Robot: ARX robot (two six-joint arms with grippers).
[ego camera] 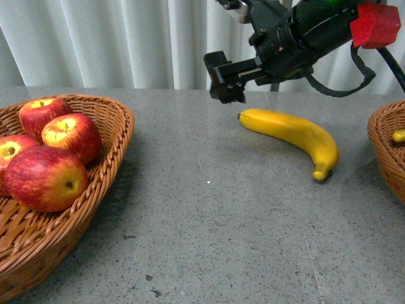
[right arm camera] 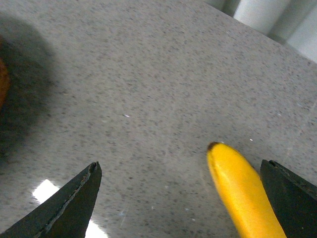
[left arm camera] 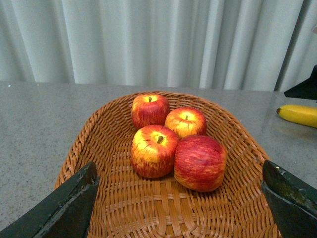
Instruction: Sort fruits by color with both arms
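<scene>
The banana [ego camera: 293,140] lies on the bench [ego camera: 209,221], at about two o'clock from centre, well apart from both baskets. The right gripper [right arm camera: 181,198] hovers over its far end, fingers spread, empty. The left gripper [left arm camera: 181,198] is spread too, above the apples [left arm camera: 176,141]. The banana looks light, stiff, smooth-skinned — likely slippery; best grasped across its thick middle.

1. On your left, four apples [ego camera: 47,152] sit bunched together in the left basket [ego camera: 107,164] on the table [ego camera: 221,240].
2. A banana [ego camera: 297,136] lies on the table right of centre, well apart from that basket.
3. The right gripper [ego camera: 226,81] hangs above the banana's far end.
4. The right basket [ego camera: 386,152] sits at the right edge, another banana [ego camera: 398,135] in it.
</scene>
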